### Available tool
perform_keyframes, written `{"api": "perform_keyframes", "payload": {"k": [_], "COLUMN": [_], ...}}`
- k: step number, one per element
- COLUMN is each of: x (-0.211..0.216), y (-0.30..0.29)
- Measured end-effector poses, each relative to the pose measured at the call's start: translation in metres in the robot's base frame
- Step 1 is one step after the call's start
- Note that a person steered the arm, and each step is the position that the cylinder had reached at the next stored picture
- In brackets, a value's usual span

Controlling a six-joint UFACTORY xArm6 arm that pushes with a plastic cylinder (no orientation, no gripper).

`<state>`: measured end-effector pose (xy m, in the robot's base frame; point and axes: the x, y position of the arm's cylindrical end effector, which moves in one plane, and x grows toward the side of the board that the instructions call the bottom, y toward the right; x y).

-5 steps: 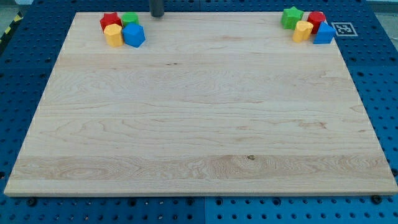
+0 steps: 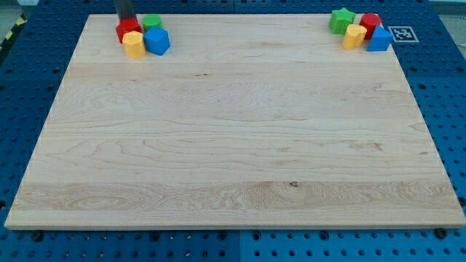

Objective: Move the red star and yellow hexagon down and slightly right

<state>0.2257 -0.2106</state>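
Barely begun: tip [image 2: 125, 22] touches red star [image 2: 128, 31] at desk [image 2: 233, 145] top-left, yellow hexagon [image 2: 134, 44] just below. Both moved slightly down; most of push remains. No pincer fitted.

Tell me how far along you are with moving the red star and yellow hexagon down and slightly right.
Barely begun. Done: my tip is placed at the view's top-left cluster, right behind the red star block. In hand: starting the push; the yellow hexagon block sits just below the star, beside the blue block and green block. Left: most of the push down and slightly right across the wooden board.
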Motion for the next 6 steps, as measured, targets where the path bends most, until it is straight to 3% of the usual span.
{"api": "perform_keyframes", "payload": {"k": [6], "x": [0.081], "y": [0.032]}}
